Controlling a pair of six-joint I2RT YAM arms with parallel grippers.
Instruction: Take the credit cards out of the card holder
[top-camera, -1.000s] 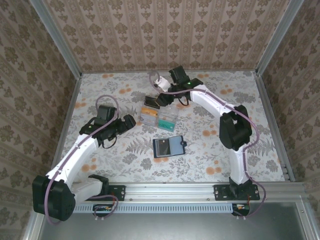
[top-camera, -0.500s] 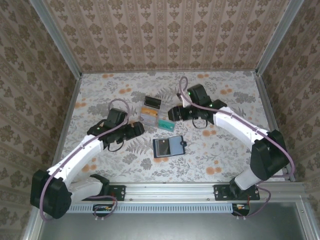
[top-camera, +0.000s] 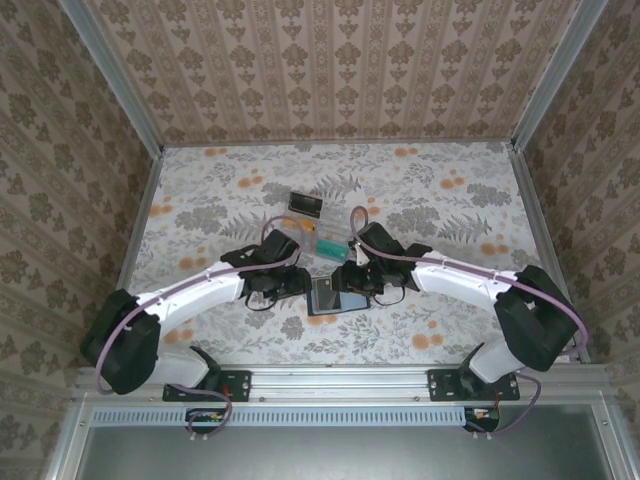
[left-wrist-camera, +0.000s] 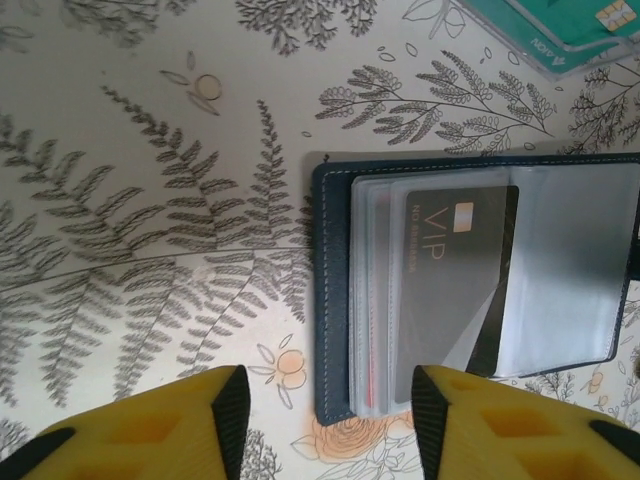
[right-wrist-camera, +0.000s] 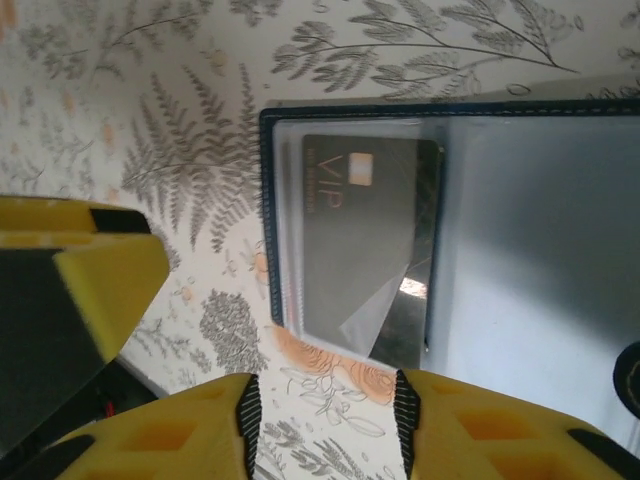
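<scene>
The card holder (top-camera: 338, 298) lies open on the floral table, its navy edge (left-wrist-camera: 331, 290) and clear pockets facing up. A black VIP credit card (left-wrist-camera: 450, 285) (right-wrist-camera: 358, 240) sits inside a clear pocket, and a thin red edge (left-wrist-camera: 372, 372) shows in a pocket beside it. My left gripper (top-camera: 300, 284) (left-wrist-camera: 330, 422) hovers open over the holder's left corner. My right gripper (top-camera: 349, 277) (right-wrist-camera: 322, 422) hovers open over the holder's middle. Neither holds anything.
Loose cards lie behind the holder: a teal card (top-camera: 331, 247) (left-wrist-camera: 545, 30), a clear-orange one (top-camera: 290, 237) and a black one (top-camera: 306, 205). In the right wrist view the left gripper's yellow finger (right-wrist-camera: 95, 280) sits close at the left. Patterned walls enclose the table.
Both arms have swung in from the far cards to the card holder. Both sets of jaws have narrowed but stay open.
</scene>
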